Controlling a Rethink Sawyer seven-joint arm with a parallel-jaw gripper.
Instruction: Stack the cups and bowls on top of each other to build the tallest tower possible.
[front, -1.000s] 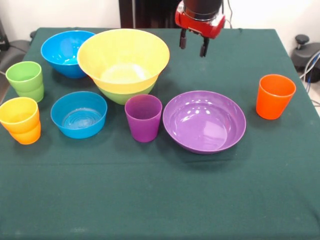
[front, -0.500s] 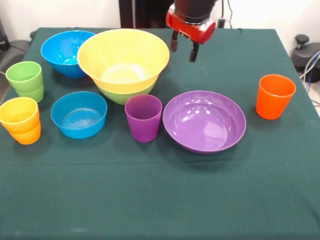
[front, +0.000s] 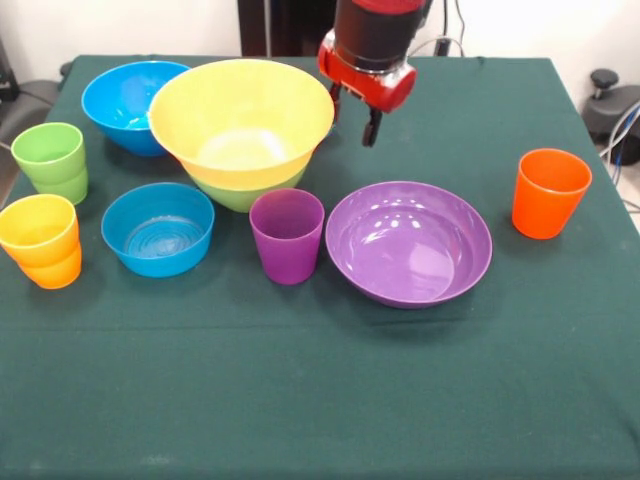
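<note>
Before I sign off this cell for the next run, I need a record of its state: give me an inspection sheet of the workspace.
Surface: dark green tablecloth, flat, no spills seen.
Job's things: yellow bowl nested in lime green bowl; big blue bowl beside them; smaller blue bowl, purple cup and purple bowl in a row; orange cup alone at one side; green cup; yellow cup nested in another orange cup.
Clutter: nothing seen.
Grippers: gripper open, beside the yellow bowl's rim, holding nothing.
Cables: some at the edge past the orange cup.
Surroundings: dark object off the table.
</note>
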